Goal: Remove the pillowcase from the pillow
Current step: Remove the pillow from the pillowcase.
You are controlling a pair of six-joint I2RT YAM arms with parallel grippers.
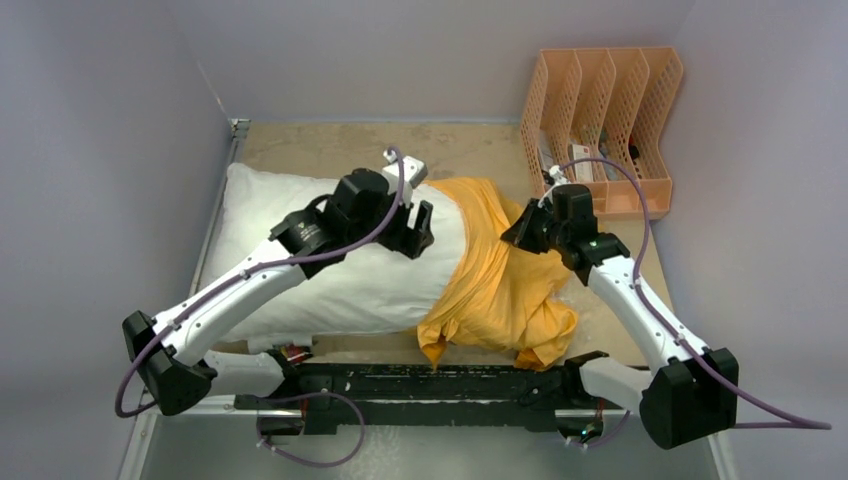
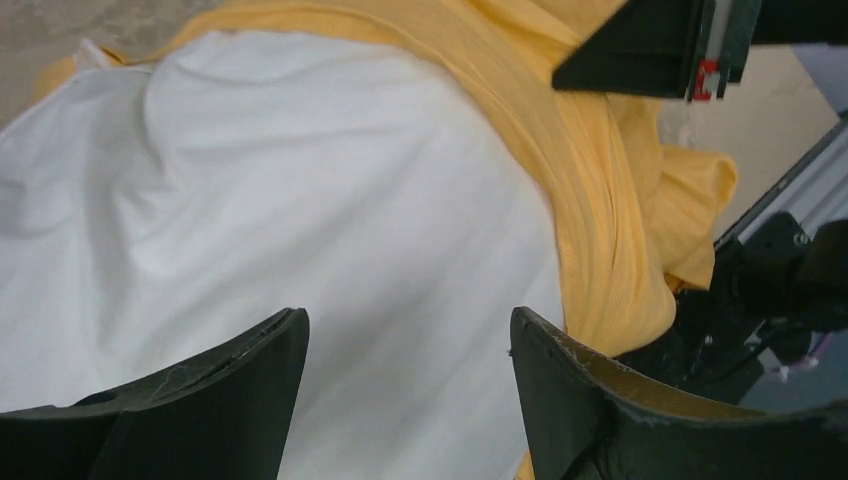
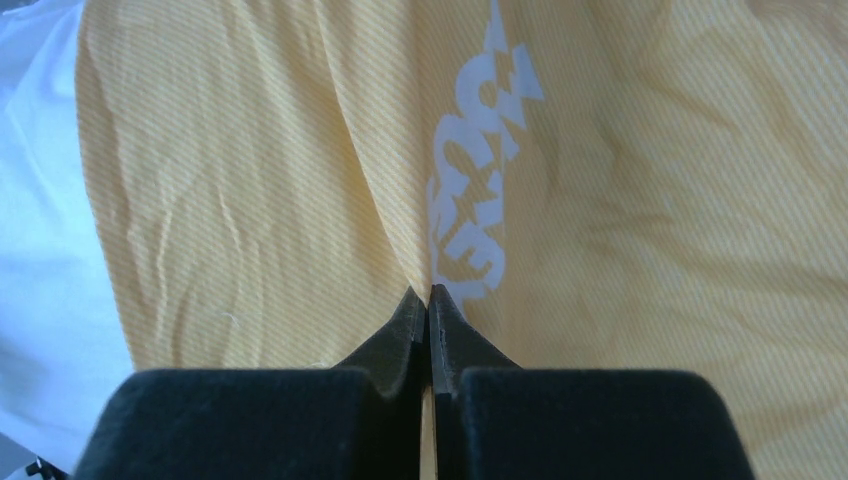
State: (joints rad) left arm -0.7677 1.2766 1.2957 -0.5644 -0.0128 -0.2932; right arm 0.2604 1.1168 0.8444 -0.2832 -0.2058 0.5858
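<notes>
The big white pillow [image 1: 340, 270] lies across the table, its left two thirds bare. The orange-yellow pillowcase [image 1: 500, 280] is bunched over its right end. My left gripper [image 1: 420, 230] is open and hovers just above the bare pillow next to the cover's edge; in the left wrist view its jaws [image 2: 410, 330] stand wide apart over the white pillow [image 2: 300, 200], with the pillowcase [image 2: 600, 200] to the right. My right gripper [image 1: 515, 232] is at the cover's right side; in the right wrist view it [image 3: 430, 292] is shut on a fold of the pillowcase [image 3: 650, 200] by white print.
A peach plastic file rack [image 1: 610, 120] stands at the back right, close behind the right arm. A black rail [image 1: 430, 385] runs along the near edge between the arm bases. Grey walls close in on the left, back and right.
</notes>
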